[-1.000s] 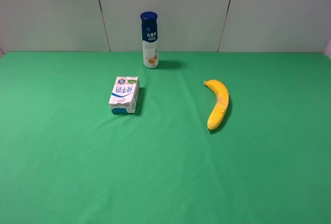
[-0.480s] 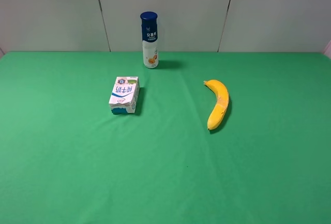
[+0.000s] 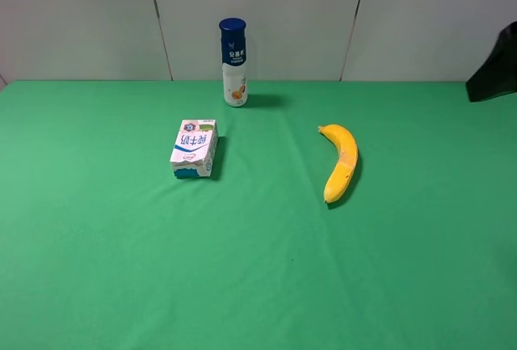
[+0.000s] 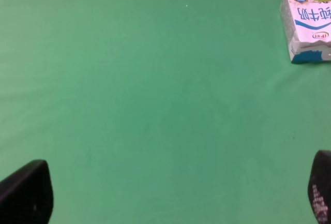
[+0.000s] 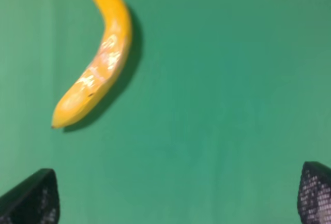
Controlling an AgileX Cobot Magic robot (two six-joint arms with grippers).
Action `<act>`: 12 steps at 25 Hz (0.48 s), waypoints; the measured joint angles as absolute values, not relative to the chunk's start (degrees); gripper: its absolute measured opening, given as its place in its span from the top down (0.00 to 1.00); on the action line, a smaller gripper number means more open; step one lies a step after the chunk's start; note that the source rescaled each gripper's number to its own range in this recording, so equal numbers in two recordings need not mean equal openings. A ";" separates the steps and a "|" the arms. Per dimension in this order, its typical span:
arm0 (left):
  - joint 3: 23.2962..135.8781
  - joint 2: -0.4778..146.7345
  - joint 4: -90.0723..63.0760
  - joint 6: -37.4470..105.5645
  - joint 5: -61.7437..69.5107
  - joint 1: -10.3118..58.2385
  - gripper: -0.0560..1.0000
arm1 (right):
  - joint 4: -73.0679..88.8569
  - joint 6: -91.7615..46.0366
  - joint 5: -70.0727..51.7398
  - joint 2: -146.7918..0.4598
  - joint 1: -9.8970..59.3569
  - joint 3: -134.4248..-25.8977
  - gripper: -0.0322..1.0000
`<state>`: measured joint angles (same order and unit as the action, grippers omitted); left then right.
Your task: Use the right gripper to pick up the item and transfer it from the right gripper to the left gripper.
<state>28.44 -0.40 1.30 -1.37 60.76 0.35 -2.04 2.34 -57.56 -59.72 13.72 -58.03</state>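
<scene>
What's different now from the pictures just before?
A black arm part has come into the high view at the right edge, over the far side of the table. Nothing has been picked up. The banana, the milk carton and the bottle stayed where they were.

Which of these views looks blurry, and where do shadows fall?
Exterior high view: sharp, short shadows falling right of banana, milk carton and bottle. Right wrist view: soft, banana blurred. Left wrist view: carton print fairly crisp.

The left gripper [image 4: 173, 199] hangs over green cloth [image 4: 155, 89], its two black fingertips [image 4: 26, 193] spread wide apart; a white-blue milk carton [image 4: 309, 25] lies on the cloth, well clear of them.
</scene>
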 joint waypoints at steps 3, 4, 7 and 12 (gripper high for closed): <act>28.44 -0.40 1.30 -1.37 60.76 0.35 0.02 | -2.04 4.88 -57.49 -65.90 15.64 -59.69 0.00; 28.44 -0.40 1.30 -1.37 60.76 0.35 0.02 | -2.11 5.73 -57.45 -67.52 16.34 -60.19 0.00; 28.44 -0.40 1.30 -1.37 60.76 0.35 0.02 | -2.16 7.16 -57.25 -72.86 19.02 -61.20 0.00; 28.44 -0.40 1.30 -1.37 60.76 0.35 0.02 | -2.10 10.35 -55.89 -80.54 23.14 -61.46 0.00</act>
<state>28.44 -0.40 1.30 -1.37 60.76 0.35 -2.10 10.35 -55.89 -80.54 23.14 -61.46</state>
